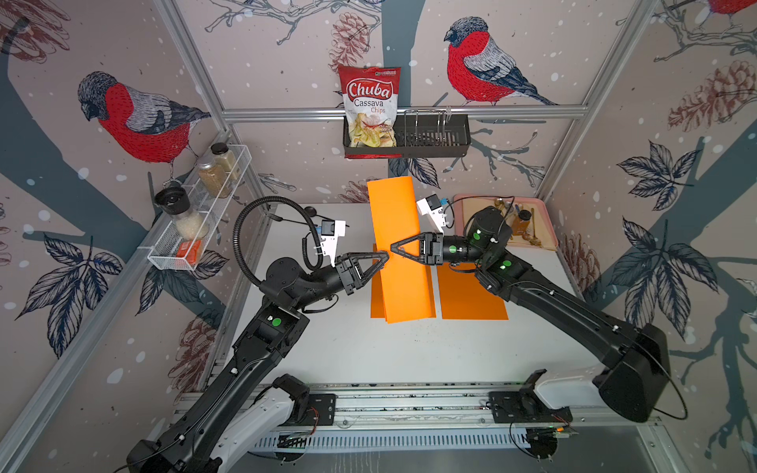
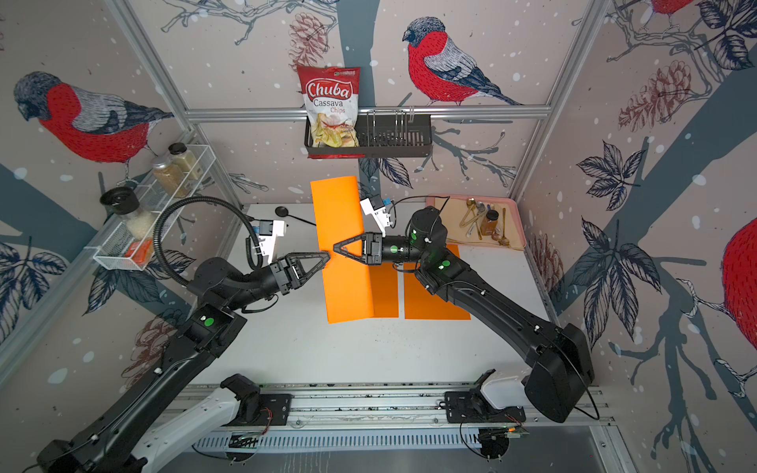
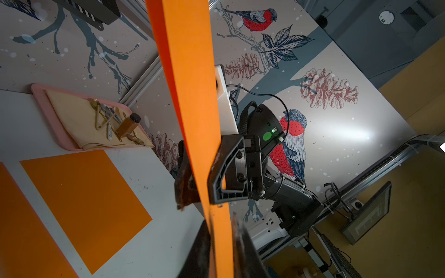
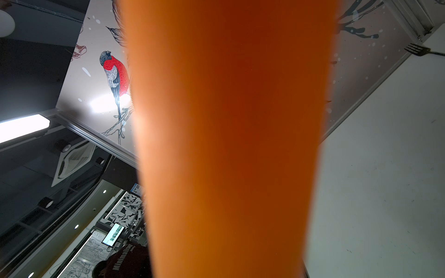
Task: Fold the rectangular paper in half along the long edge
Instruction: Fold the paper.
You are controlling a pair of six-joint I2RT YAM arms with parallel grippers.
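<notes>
Orange paper [image 1: 399, 245] held up above worktop [image 1: 368, 356], steeply tilted, long axis running away from you. Whether lower end touches worktop, unclear.

Right end effector [image 1: 393, 247] clamped on sheet near mid-length. Left end effector [image 1: 385, 257] almost tip to tip with it, jaws straddling sheet's edge. Cannot tell if it pinches.

Expect sheet light, thin, floppy and slick, so it creases easily. Take hold along long edge, shallow bite, both grips level.

Spare orange sheets [image 1: 471, 295] lie flat below; don't snag them.
</notes>
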